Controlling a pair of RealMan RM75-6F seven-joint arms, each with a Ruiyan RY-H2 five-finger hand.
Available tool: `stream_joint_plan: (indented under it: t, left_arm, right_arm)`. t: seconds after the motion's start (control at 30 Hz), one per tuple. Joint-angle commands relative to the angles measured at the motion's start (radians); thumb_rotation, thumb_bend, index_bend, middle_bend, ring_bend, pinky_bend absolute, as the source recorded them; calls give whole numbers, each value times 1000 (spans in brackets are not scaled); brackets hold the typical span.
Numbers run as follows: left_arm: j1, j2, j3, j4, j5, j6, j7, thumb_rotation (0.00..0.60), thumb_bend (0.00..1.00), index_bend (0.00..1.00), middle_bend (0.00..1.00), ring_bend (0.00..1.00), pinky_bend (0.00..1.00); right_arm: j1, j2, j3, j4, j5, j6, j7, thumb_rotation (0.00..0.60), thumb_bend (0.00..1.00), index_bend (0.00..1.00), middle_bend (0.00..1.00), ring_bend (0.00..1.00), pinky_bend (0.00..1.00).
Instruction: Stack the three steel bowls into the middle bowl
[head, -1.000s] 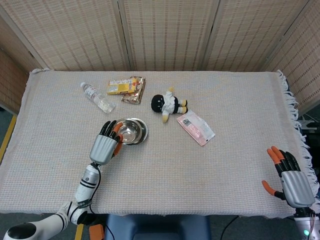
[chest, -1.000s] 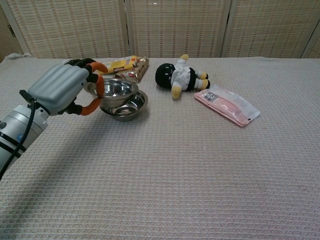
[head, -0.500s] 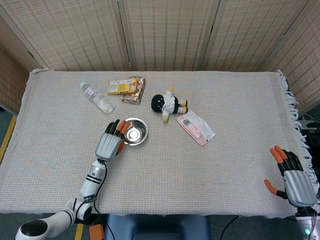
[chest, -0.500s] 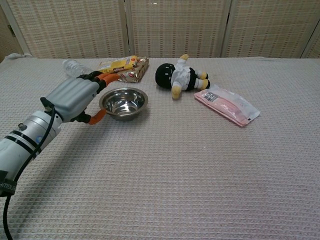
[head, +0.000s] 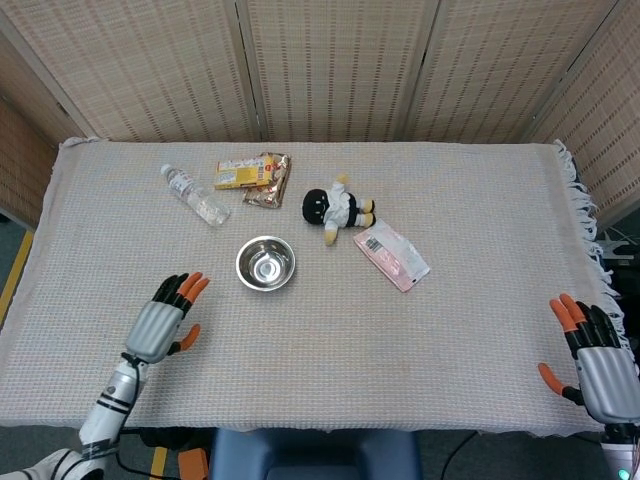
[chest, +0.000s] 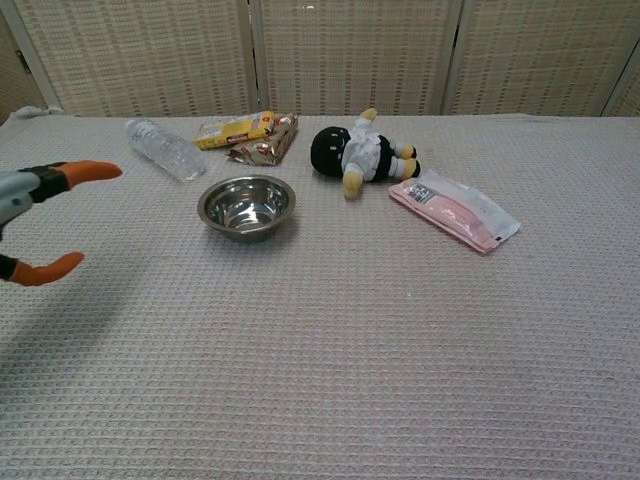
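Observation:
The nested steel bowls (head: 265, 264) (chest: 246, 205) stand as one stack in the middle of the table, left of centre. My left hand (head: 166, 322) (chest: 40, 218) is open, fingers spread, holding nothing, well to the near left of the stack. At the table's near right corner my right hand (head: 595, 362) is open and empty; the chest view does not show it.
A water bottle (head: 194, 195) (chest: 165, 149) lies behind the stack to the left. Two snack packs (head: 254, 175) (chest: 250, 135) lie at the back. A plush doll (head: 335, 208) (chest: 357, 151) and a pink packet (head: 391, 256) (chest: 454, 209) lie right of the bowls.
My left hand lowered the bowl it held into the stack, let go and drew back toward the near left. My right hand slid slightly nearer the table's corner.

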Motion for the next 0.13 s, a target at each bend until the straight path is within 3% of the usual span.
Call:
stream_joint_plan:
  t: [0.03, 0.13]
  left_arm:
    - [181, 212, 149, -113, 29, 123, -137, 600, 416, 0, 0, 0, 43]
    - [256, 254, 150, -64, 33, 232, -235, 600, 412, 0, 0, 0, 35]
  right_arm:
    - [-16, 7, -9, -21, 2, 6, -41, 600, 186, 0, 0, 0, 0]
    - [-49, 15, -46, -61, -23, 24, -88, 600, 182, 0, 0, 0, 0]
